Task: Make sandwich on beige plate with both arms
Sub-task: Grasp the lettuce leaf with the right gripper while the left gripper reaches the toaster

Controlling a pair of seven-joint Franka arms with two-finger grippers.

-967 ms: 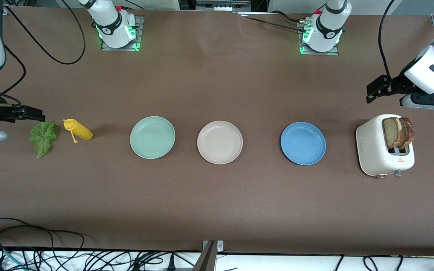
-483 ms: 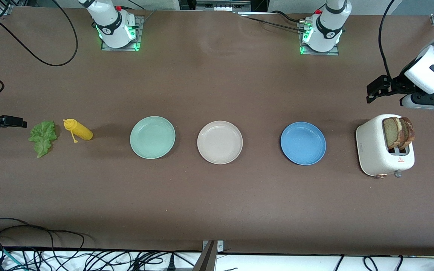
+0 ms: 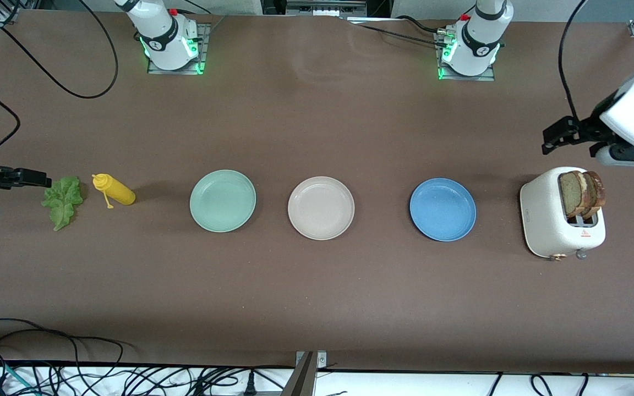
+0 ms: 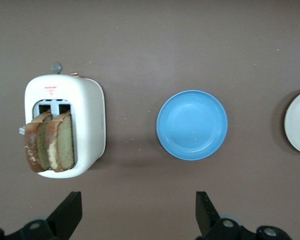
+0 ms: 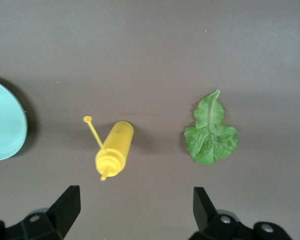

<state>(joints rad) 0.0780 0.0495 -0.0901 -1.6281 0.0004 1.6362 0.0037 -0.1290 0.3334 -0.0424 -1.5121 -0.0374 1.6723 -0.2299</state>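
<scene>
Along the middle of the brown table (image 3: 317,126) three plates sit in a row, and all three are bare: the mint green plate (image 3: 223,201) toward the right arm's end, the beige plate (image 3: 321,208) in the centre, the blue plate (image 3: 443,209) toward the left arm's end. Past the blue plate stands the white toaster (image 3: 548,220), and two browned bread slices (image 3: 581,193) stick up out of its slots, side by side and touching. So no sandwich yet; the bread is in the toaster and the lettuce leaf (image 3: 64,201) lies flat on the table at the right arm's end, just beside the yellow squeeze bottle (image 3: 114,190), which lies on its side with its cap tether out.

Cables (image 3: 75,374) tangle along the table edge nearest the front camera, and the two arm bases (image 3: 169,38) glow green.

Now the hands: the left gripper (image 4: 137,215) hovers above the table by the toaster, fingers spread wide, holding nothing. The right gripper (image 5: 135,212) hangs near the lettuce, fingers likewise wide apart and empty.

Since a second ago, the left gripper has barely moved, while the right gripper pulled back from the lettuce and has now edged toward it again.
</scene>
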